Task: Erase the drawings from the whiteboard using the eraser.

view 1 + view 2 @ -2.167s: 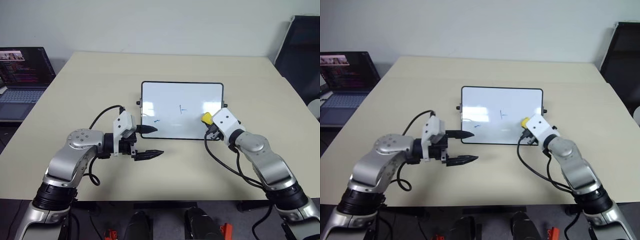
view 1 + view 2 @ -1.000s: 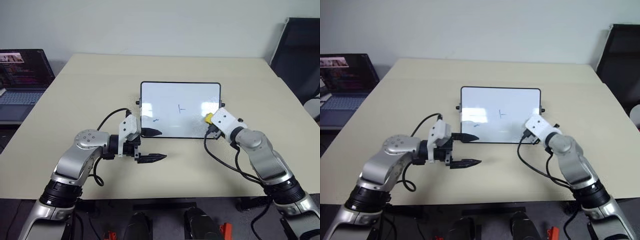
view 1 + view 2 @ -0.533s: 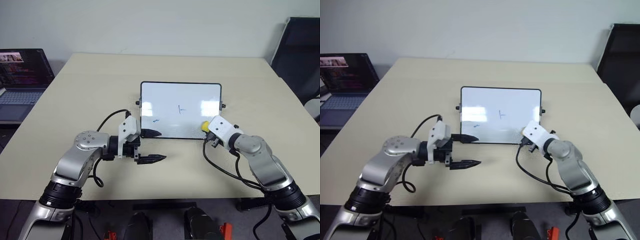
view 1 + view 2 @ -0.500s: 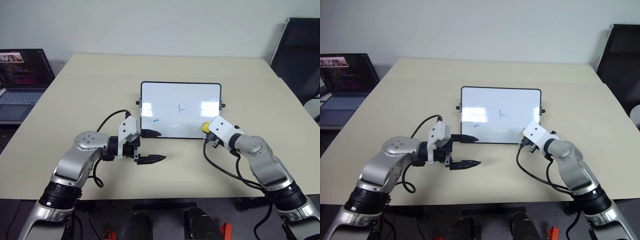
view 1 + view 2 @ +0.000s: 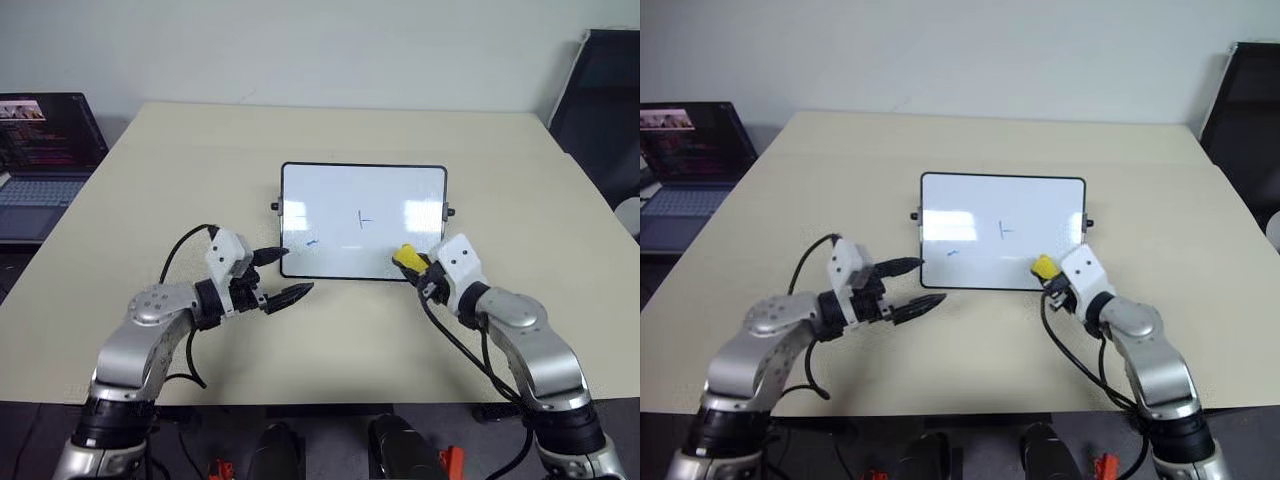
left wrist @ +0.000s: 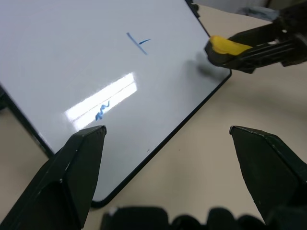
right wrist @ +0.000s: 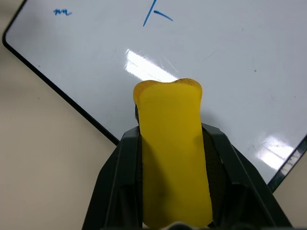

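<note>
Clamped on the eraser (image 5: 405, 257), the right gripper (image 5: 415, 264) hovers at the whiteboard's (image 5: 330, 195) near edge, the left gripper (image 5: 280, 275) gapes empty beside it, and the drawings (image 5: 363, 217) remain unerased.

Right tool (image 7: 172, 158) clamps eraser (image 7: 171, 148) above whiteboard (image 7: 230, 72); drawings (image 7: 154, 13) visible.

Both arms are built of rounded silver-grey metal shells joined by black rings, and the left upper arm (image 5: 150, 305) carries a flat round cap dotted with small screws. Each wrist ends in a boxy white housing (image 5: 225, 255) ahead of a black block, with a thin black cable (image 5: 445, 335) looping out from behind it and back along the forearm. The left gripper (image 5: 283, 274) has two slim, tapering black fingers with pointed tips, and the right gripper (image 7: 169, 139) has matching black fingers (image 7: 122, 172).
</note>
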Robot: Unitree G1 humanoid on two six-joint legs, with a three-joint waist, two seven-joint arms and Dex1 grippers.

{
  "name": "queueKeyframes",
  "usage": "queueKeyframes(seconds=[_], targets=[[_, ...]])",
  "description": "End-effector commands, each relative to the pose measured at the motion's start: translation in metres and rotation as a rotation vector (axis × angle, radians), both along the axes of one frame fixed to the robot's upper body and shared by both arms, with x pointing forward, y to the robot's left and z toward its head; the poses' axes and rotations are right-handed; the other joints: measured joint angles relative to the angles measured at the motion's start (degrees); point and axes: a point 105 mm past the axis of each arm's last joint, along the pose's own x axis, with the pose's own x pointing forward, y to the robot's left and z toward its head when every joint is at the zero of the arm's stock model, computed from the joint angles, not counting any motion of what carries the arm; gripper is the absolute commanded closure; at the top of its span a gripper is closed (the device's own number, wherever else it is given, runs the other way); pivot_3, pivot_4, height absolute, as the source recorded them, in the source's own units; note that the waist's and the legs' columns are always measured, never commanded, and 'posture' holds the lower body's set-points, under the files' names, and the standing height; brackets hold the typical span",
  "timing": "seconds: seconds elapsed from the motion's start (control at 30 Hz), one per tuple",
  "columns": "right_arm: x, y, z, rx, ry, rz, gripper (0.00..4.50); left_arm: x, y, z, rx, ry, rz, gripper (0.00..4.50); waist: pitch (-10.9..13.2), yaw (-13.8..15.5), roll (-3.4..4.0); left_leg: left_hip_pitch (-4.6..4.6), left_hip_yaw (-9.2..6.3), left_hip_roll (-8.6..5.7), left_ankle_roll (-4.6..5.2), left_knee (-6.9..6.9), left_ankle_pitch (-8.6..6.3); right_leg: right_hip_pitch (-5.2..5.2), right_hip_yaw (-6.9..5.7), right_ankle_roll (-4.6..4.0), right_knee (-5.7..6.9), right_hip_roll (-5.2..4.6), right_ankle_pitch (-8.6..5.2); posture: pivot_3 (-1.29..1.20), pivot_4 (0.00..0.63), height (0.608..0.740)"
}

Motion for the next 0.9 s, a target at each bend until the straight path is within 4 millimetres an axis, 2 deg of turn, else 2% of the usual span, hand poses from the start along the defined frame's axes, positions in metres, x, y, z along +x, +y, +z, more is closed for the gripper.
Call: queueKeyframes(seconds=[0.03,0.23,0.6,0.7,0.8,0.9], targets=[[-0.008,-0.006,0.027,0.071,-0.116,-0.008,3.23,-0.001,0.006,0.022,-0.064,-0.071,0.076,0.00,0.00,-0.01,0.00,0.01,0.00,0.01,0.00,0.01,0.00,0.00,0.00,-0.07,0.02,0.01,-0.04,0.00,0.150,0.740],[-0.016,-0.012,0.026,0.139,-0.133,-0.021,3.23,-0.003,0.013,0.031,-0.076,-0.096,0.150,0.00,0.00,-0.04,-0.01,0.07,0.02,-0.02,0.00,0.20,0.01,0.10,0.05,-0.23,0.00,-0.01,-0.06,0.00,0.150,0.740],[-0.009,0.006,0.029,0.068,-0.137,0.065,3.23,0.003,0.008,0.044,-0.034,-0.127,0.147,0.00,0.00,-0.05,0.00,0.06,0.04,-0.02,-0.01,0.20,0.01,0.09,0.05,-0.24,-0.04,-0.02,-0.06,0.00,0.150,0.740],[-0.001,0.017,0.034,0.010,-0.148,0.099,3.23,0.007,0.007,0.046,-0.005,-0.137,0.128,0.00,0.00,-0.12,-0.01,0.05,0.03,-0.02,-0.01,0.19,0.01,0.07,0.05,-0.24,-0.04,-0.01,-0.06,0.00,0.150,0.740],[0.019,0.038,0.046,-0.049,-0.198,0.139,3.23,0.016,0.008,0.047,0.014,-0.149,0.116,0.00,0.02,-0.45,0.01,0.09,0.06,-0.01,0.00,0.22,0.01,0.05,0.06,-0.29,0.01,0.00,-0.01,0.00,0.150,0.740],[0.037,0.050,0.052,-0.089,-0.226,0.143,3.23,0.019,0.002,0.047,0.025,-0.158,0.084,0.00,0.01,-0.33,0.00,0.10,0.03,-0.01,0.01,0.22,0.02,0.07,0.03,-0.30,0.00,0.01,0.02,0.00,0.150,0.740]])
